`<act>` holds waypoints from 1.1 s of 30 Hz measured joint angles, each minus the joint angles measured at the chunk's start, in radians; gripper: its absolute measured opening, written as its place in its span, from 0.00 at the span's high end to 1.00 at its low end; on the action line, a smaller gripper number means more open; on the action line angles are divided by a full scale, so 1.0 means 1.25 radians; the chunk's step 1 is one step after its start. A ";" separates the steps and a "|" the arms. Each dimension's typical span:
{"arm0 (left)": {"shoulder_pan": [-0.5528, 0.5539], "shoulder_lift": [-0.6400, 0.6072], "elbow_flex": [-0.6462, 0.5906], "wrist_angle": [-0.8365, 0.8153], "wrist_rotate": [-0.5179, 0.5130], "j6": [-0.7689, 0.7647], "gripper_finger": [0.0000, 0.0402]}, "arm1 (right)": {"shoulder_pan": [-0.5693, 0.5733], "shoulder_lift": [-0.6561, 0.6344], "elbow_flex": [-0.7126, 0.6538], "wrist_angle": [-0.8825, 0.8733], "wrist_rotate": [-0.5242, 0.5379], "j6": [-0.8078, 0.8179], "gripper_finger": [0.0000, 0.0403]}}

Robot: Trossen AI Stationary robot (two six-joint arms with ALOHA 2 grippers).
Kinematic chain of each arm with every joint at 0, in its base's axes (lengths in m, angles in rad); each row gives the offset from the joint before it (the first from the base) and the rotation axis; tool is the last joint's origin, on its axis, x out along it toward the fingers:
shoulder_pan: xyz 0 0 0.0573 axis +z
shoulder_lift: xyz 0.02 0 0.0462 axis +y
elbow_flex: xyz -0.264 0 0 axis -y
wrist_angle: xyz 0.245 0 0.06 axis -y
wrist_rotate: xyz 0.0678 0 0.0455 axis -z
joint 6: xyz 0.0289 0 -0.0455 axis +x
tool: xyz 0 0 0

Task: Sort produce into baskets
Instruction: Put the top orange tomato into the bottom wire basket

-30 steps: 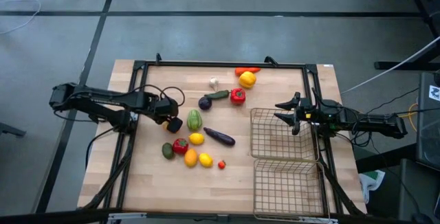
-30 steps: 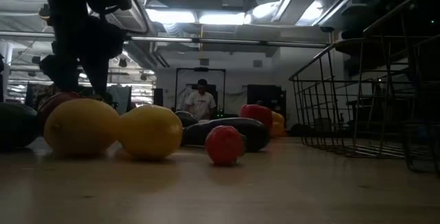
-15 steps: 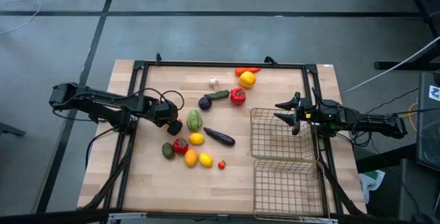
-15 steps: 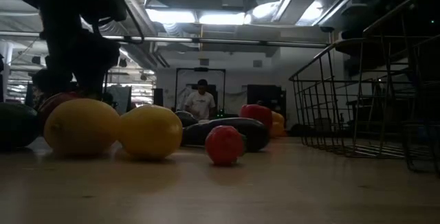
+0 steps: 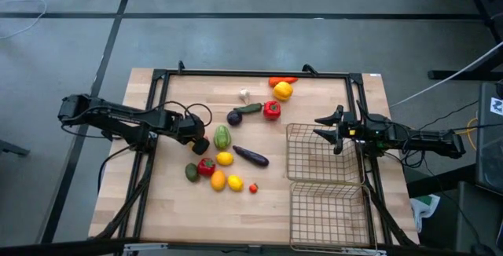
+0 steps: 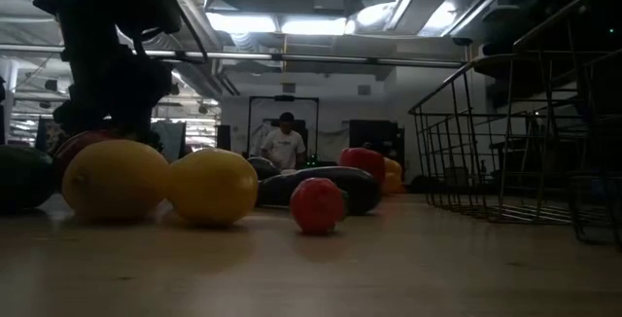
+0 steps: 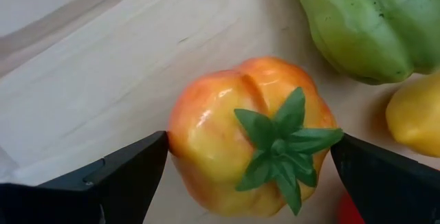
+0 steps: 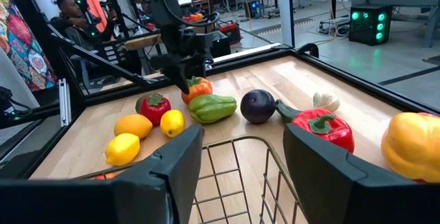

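Produce lies scattered over the middle and far part of the worktop (image 5: pixel 314 99), none of it yet in either basket, so the sorting has barely begun. At the left, the left gripper (image 5: pixel 201 131) hangs low near the worktop's left edge with its fingers spread wide on either side of an orange-red tomato (image 7: pixel 249 136); the left wrist view shows both fingertips flanking it, so this looks like the set-up for a pinch, though nothing is clamped yet. Just beside that tomato sits a green squash (image 5: pixel 222 137), close enough that a closing finger could nudge it. Toward the near edge lie a red tomato (image 5: pixel 206 166), lemons (image 5: pixel 225 159) and a long purple eggplant (image 5: pixel 251 156); toward the far edge are a white garlic (image 5: pixel 244 94), a red pepper (image 5: pixel 271 110) and a yellow pepper (image 5: pixel 282 90). Further right, two wire baskets (image 5: pixel 317 155) stand along the right edge, one behind the other, both empty. The right gripper (image 5: pixel 325 129) waits over the rim of the farther basket, its fingers partly apart and holding nothing, probably keeping clear of the left arm's reach.
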 joint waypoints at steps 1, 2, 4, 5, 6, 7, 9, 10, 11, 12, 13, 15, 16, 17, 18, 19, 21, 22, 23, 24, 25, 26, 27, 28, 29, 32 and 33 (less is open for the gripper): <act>0.000 0.007 0.001 0.003 0.000 0.006 0.00 | 0.000 0.000 0.000 0.000 0.000 0.000 0.49; 0.000 0.015 0.002 0.005 0.000 0.007 0.00 | 0.000 0.000 0.000 -0.002 0.000 0.000 0.49; 0.000 0.022 0.002 0.008 0.000 0.008 0.00 | 0.000 0.000 0.000 -0.003 0.000 0.000 0.49; 0.000 0.025 0.002 0.010 0.000 0.008 0.00 | 0.000 0.000 0.000 -0.005 0.000 0.000 0.49; 0.000 0.026 0.002 0.013 0.000 0.008 0.00 | 0.000 0.000 0.000 -0.007 0.000 0.000 0.49; 0.000 0.026 0.002 0.014 0.000 0.008 0.00 | 0.000 0.000 0.000 -0.007 0.000 0.000 0.49; 0.000 0.026 0.001 0.015 0.000 0.008 0.00 | 0.000 0.000 0.000 -0.007 0.000 0.000 0.49; 0.000 0.026 0.001 0.015 0.000 0.008 0.00 | 0.000 0.000 0.000 -0.007 0.000 0.000 0.49; 0.000 0.026 0.001 0.015 0.000 0.008 0.00 | 0.000 0.000 0.000 -0.007 0.000 0.000 0.49; 0.000 0.026 0.001 0.015 0.000 0.008 0.00 | 0.000 0.000 0.000 -0.007 0.000 0.000 0.49; 0.000 0.026 0.001 0.016 0.000 0.008 0.00 | 0.000 0.000 0.000 -0.007 0.000 0.000 0.49; 0.000 0.027 0.001 0.016 0.000 0.008 0.00 | 0.000 0.000 0.000 -0.007 0.000 0.000 0.49; 0.000 0.027 0.001 0.016 0.000 0.008 0.00 | 0.000 0.000 0.000 -0.008 0.000 0.000 0.49; 0.000 0.027 0.000 0.016 0.000 0.007 0.00 | 0.000 0.000 0.000 -0.008 0.000 0.000 0.49; 0.000 0.027 0.000 0.016 0.000 0.005 0.00 | 0.000 0.000 0.000 -0.008 0.000 0.000 0.49; 0.000 0.027 0.000 0.016 0.000 0.005 0.00 | 0.000 0.000 0.000 -0.008 0.000 0.000 0.49; 0.000 0.027 0.000 0.016 0.001 0.005 0.00 | 0.000 0.000 0.000 -0.008 0.000 0.000 0.49; 0.000 0.027 0.000 0.016 0.001 0.005 0.01 | 0.000 0.000 0.000 -0.010 0.000 0.000 0.49; 0.000 0.027 0.000 0.016 0.000 0.005 0.01 | 0.000 0.000 0.000 -0.012 0.000 0.000 0.49; 0.000 0.027 0.000 0.016 0.001 0.005 0.02 | 0.000 0.000 0.000 -0.013 0.000 0.000 0.49; 0.000 0.027 0.000 0.017 0.000 0.005 0.04 | 0.000 0.000 0.000 -0.013 0.000 0.000 0.49; 0.000 0.027 0.000 0.018 0.000 0.006 0.05 | 0.000 0.000 0.000 -0.013 0.000 0.000 0.49; 0.000 0.027 0.000 0.022 0.000 0.009 0.07 | 0.000 0.000 0.000 -0.013 0.000 0.000 0.49; 0.000 0.028 -0.001 0.029 0.000 0.009 0.08 | 0.000 0.000 0.000 -0.013 0.000 0.000 0.49; 0.000 0.028 -0.001 0.036 0.000 0.008 0.09 | 0.000 0.000 0.000 -0.013 0.000 0.000 0.49; 0.001 0.029 -0.001 0.053 0.000 0.008 0.11 | 0.000 0.000 0.000 -0.013 0.000 0.000 0.49; 0.001 0.029 -0.001 0.057 0.000 0.008 0.11 | 0.000 0.000 0.000 -0.013 0.000 0.000 0.49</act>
